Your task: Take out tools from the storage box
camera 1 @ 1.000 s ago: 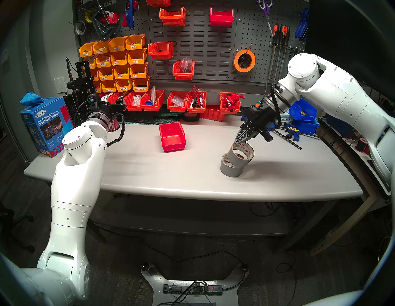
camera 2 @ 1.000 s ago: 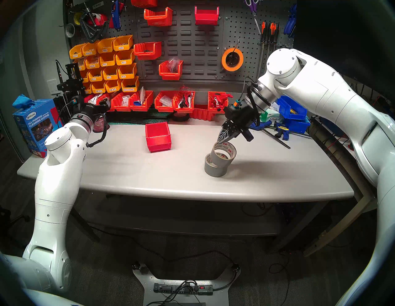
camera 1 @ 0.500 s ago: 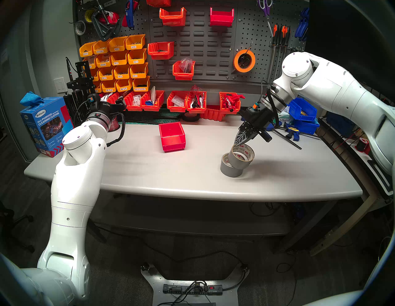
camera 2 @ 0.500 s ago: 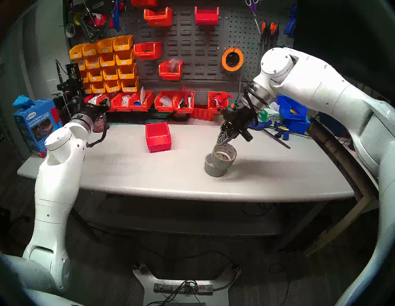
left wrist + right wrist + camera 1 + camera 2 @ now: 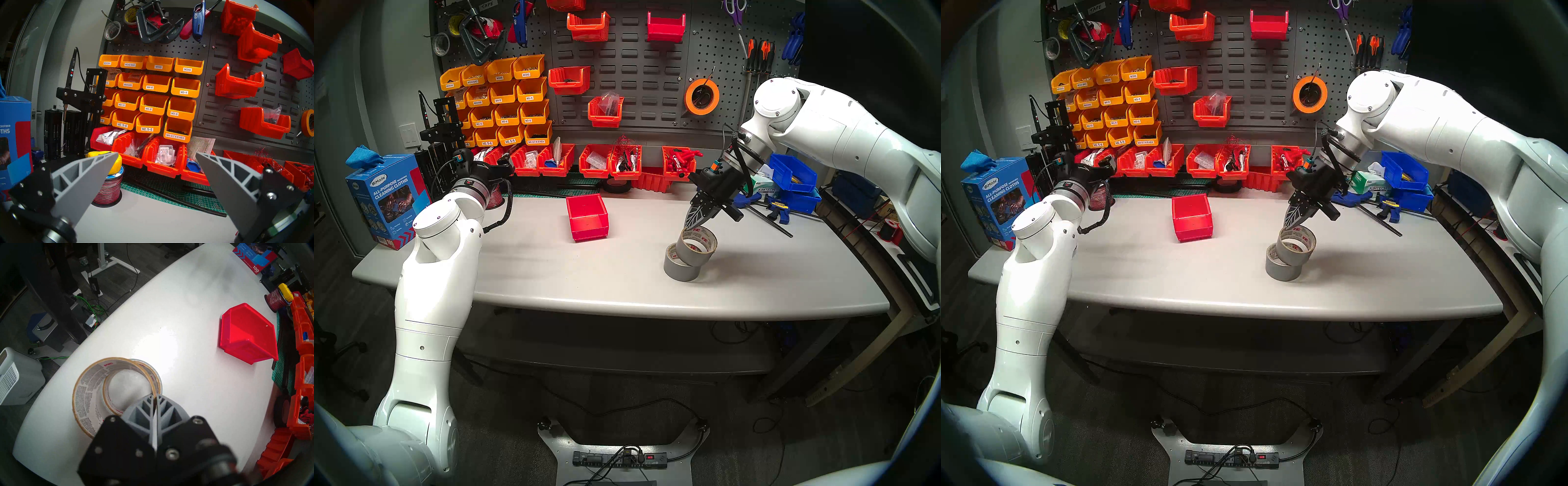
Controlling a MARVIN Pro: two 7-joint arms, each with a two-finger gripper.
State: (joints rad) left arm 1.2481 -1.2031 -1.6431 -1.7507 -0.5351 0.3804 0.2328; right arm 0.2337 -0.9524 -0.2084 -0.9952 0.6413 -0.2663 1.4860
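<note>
— Where are the duct tape rolls?

— Both out on the grey desk [image 5: 551, 271], over to the robot's right. The lower duct tape roll [image 5: 681, 268] sits flat on its side face. The upper duct tape roll [image 5: 696, 245] is tilted, leaning on the lower one's top edge, its white core with the red 3M print facing up.

— And the right gripper [image 5: 694, 225]?

— Its two grey fingers are pressed together on the rim of the upper roll; in the right wrist view the right gripper [image 5: 155, 396] pinches the roll's wall, one finger inside the core, one outside.

— The red storage box [image 5: 587, 217]?

— Well apart from the rolls, nearer the middle of the desk, upright, nothing showing inside it [image 5: 246, 334].

— The other arm?

— The left gripper [image 5: 156, 161] hangs at the desk's far left with its fingers spread wide, holding nothing, pointed at the yellow parts bins [image 5: 149, 95] on the pegboard. A spool of red wire [image 5: 110, 190] stands just below it.
</note>
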